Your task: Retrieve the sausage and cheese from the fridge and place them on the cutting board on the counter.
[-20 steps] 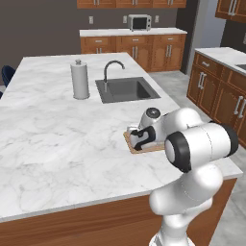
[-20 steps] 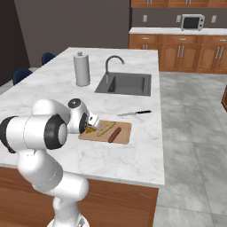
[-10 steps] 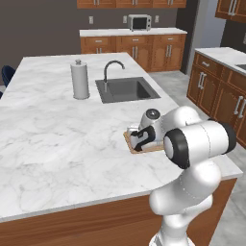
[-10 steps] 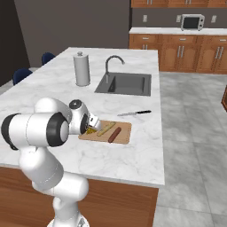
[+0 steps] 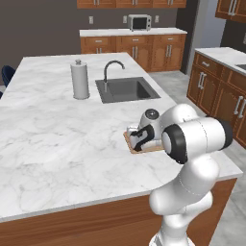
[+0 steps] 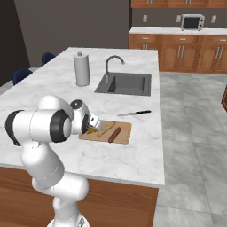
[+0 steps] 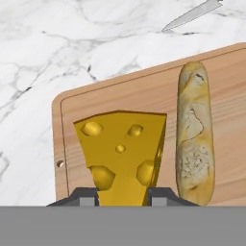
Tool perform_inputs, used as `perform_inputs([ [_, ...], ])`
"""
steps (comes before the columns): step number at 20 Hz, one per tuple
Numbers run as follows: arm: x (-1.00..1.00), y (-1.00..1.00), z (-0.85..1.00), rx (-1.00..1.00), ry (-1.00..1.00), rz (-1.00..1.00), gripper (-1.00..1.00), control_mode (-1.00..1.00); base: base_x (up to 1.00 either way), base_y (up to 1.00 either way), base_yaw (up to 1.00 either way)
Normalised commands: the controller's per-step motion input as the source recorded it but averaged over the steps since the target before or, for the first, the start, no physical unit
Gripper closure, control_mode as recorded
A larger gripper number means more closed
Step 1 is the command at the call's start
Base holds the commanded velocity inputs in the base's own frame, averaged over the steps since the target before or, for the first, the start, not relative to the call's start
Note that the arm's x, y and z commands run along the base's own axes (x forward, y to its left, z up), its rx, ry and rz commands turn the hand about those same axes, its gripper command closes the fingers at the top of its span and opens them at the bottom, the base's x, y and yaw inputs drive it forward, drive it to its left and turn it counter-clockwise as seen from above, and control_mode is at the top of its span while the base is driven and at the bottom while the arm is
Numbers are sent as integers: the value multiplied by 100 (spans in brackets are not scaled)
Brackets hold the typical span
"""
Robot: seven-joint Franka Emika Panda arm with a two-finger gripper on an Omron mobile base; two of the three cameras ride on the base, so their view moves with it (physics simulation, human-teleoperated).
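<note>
Yellow-orange holed cheese wedge (image 7: 122, 151) gripped between dark two-finger gripper (image 7: 123, 197), over light-brown wooden cutting board (image 7: 144, 91), beside pale bread loaf (image 7: 194, 132), reddish-brown sausage (image 6: 114, 135) nearby.

**Hidden and Cut-Off Items**

In the left base view the arm covers most of the cutting board (image 5: 135, 147); only its near corner shows. In the right base view the cheese (image 6: 91, 130) is a small yellow patch beside the gripper (image 6: 92, 127), shape unreadable. In the hand view the narrow end of the cheese (image 7: 123, 153) is hidden behind the grey gripper body at the picture's bottom, the board (image 7: 67, 139) runs off the right edge, and the knife (image 7: 192, 15) is cut off at the top.
</note>
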Motion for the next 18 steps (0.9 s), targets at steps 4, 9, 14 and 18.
perform_inputs([
  [4,5,0,-17,0,0,0,100,-100,0,0,0],
  [9,-4,0,-5,0,-2,0,-100,-100,0,0,0],
  [14,-1,-1,0,0,-3,0,-100,-100,0,0,0],
  [18,6,0,0,0,0,0,-100,-100,0,0,0],
])
